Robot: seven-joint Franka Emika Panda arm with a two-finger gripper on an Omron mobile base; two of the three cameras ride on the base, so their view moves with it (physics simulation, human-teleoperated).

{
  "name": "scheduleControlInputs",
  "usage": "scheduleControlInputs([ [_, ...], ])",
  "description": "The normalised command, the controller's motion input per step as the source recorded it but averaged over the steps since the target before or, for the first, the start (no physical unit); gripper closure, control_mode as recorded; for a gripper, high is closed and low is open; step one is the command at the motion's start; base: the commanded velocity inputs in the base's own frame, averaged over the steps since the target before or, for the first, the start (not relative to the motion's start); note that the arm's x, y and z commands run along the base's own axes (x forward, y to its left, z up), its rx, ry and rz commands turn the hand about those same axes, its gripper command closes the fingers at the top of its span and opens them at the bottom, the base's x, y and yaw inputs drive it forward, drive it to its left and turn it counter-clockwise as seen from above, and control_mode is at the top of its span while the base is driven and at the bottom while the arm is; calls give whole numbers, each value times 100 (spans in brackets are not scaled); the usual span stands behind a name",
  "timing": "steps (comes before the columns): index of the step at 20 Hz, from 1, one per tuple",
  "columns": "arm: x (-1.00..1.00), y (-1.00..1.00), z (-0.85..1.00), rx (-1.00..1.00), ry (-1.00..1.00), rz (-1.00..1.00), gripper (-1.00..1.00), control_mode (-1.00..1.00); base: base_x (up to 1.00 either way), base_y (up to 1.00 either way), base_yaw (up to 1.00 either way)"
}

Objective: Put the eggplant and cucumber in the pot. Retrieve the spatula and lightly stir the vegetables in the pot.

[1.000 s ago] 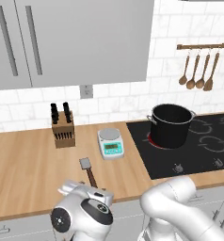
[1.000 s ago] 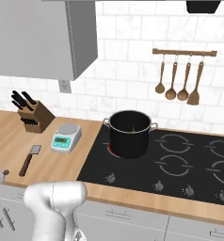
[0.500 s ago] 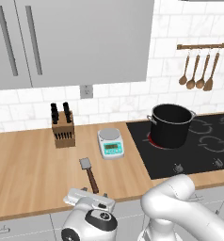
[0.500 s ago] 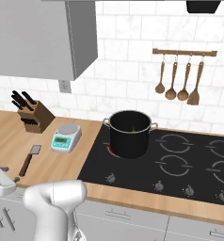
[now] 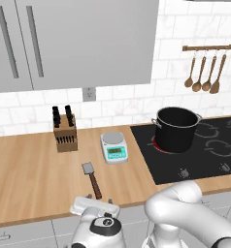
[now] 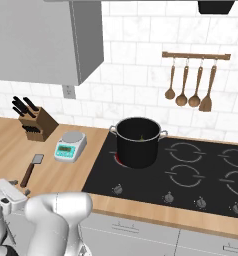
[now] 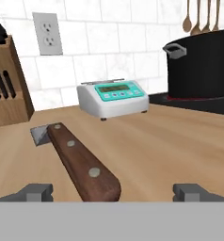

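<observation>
The surface (image 5: 30, 169) is overlooked from behind by both base views, left and right; the pot (image 5: 176, 128) and spatula (image 5: 91, 178) are shared. Low, close, the spatula is faced by the hand view.

No legible text — the scale (image 7: 113, 98) display is unreadable.

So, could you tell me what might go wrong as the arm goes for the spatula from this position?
1. The spatula lies flat on the counter, so the fingertips may scrape the wood or close above the handle.
2. The open gripper sits at the handle's very end; a grip there might let the blade droop or slip.
3. The scale stands between spatula and pot, so a low carry could clip it.
</observation>
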Motion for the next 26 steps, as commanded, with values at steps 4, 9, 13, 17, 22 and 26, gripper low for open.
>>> scheduleControlInputs([
  [4, 28, 2, -30, -6, -11, 0, -100, -100, 0, 0, 0],
  [9, 25, 7, -24, -7, -11, 0, -100, -100, 0, 0, 0],
  [13, 4, 0, -32, -4, -6, 0, -100, -100, 0, 0, 0],
  [17, 0, -1, -46, -1, -3, 3, -100, -100, 0, 0, 0],
  [22, 4, 0, -46, -1, -1, 6, -100, -100, 0, 0, 0],
  [26, 23, 0, -47, 0, 0, 6, -100, -100, 0, 0, 0],
])
